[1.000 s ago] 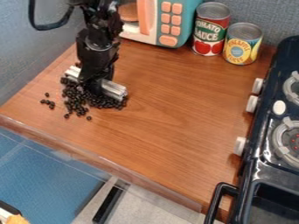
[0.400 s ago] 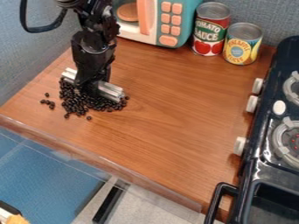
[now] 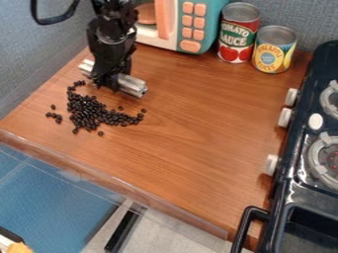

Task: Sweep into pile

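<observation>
Nearest, a blue textured surface [image 3: 53,202] and a pale grey floor [image 3: 161,232] lie below the front edge of the tabletop [image 3: 198,143]; a transparent strip [image 3: 175,221] borders that edge. At the near right stands a toy stove [image 3: 290,192], glossy and black, with a looped handle [image 3: 245,227], rounded white knobs [image 3: 271,165] and a grey ring-shaped burner grate [image 3: 318,170]. It bounds the tabletop on the right. A broad stretch of smooth, reddish-brown, wood-grained surface runs between the stove and the black pieces [image 3: 88,112], leaving ample room for lateral motion.

The pieces, small, rounded and bean-like, form an irregular patch toward the tabletop's left edge, widest at its middle, with a thin tail at its far left end. A few stray pieces [image 3: 54,115] lie apart, to the left of the main patch.

Just beyond the patch, the black end effector [image 3: 111,82] points down, closed on a silvery, ridged bar [image 3: 133,87] that extends crosswise to either side of it. Bar and pieces do not touch.

Farther back are two cylindrical metal cans, one red-labelled [image 3: 238,37], one yellow-labelled [image 3: 274,49], set side by side. To their left is a teal-and-white toy microwave [image 3: 214,17] with orange buttons. A grey-blue, fabric-like wall [image 3: 46,59] closes off the left and rear.
</observation>
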Robot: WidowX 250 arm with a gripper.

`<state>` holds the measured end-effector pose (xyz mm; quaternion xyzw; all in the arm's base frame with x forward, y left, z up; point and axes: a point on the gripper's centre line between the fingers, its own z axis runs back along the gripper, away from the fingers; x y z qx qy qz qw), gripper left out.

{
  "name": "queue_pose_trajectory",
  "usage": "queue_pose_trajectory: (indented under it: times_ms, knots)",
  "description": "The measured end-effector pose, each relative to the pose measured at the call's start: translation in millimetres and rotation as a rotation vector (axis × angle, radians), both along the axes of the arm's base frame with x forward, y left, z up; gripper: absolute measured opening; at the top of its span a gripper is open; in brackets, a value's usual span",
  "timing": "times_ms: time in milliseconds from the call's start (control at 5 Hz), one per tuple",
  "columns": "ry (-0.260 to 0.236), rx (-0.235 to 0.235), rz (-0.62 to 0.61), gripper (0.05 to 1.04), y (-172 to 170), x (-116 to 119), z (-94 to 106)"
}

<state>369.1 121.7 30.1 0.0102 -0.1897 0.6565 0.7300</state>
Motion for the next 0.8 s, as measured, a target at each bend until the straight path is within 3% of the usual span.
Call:
queue_pose_trajectory:
  times_ms: [200,400,800]
  knots:
    - [-0.023,-0.002,-0.013,0.384,-8,15,13.7]
    - [-0.036,-0.032,0.003,0.384,-10,29,23.5]
    - [-0.010,-0.026,0.076,0.384,6,54,14.8]
